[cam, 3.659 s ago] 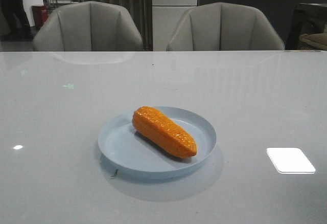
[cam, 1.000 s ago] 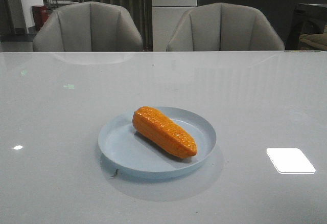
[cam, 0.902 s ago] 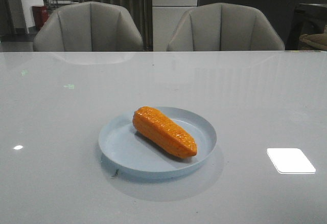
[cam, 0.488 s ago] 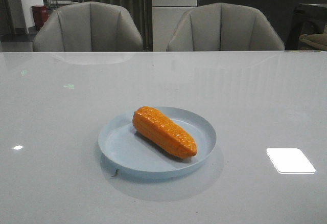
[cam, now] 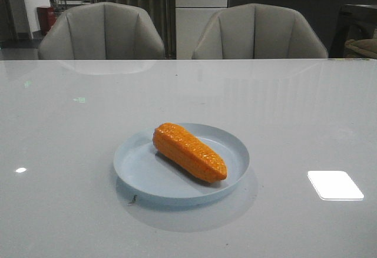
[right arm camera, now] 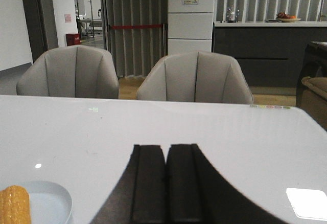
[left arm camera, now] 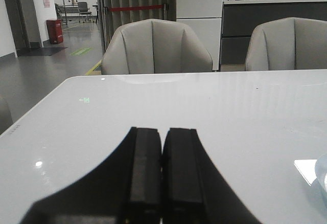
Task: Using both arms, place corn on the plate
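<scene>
The orange corn (cam: pixel 189 151) lies slantwise inside the pale-blue plate (cam: pixel 139 172) in the middle of the table, thick end toward the far left, tip toward the near right. No arm shows in the front view. In the left wrist view my left gripper (left arm camera: pixel 162 132) is shut with nothing between its black fingers; only the plate's rim (left arm camera: pixel 322 171) shows at that picture's edge. My right gripper (right arm camera: pixel 166 148) is shut and empty too; the corn (right arm camera: pixel 14 205) and the plate (right arm camera: pixel 53 203) show in a corner of its view, well apart from the fingers.
The glossy white table (cam: pixel 283 111) carries a bright window reflection (cam: pixel 334 184) right of the plate. A small dark speck (cam: pixel 134 198) lies by the plate's near rim. Two grey chairs (cam: pixel 101 31) (cam: pixel 259 32) stand behind the far edge.
</scene>
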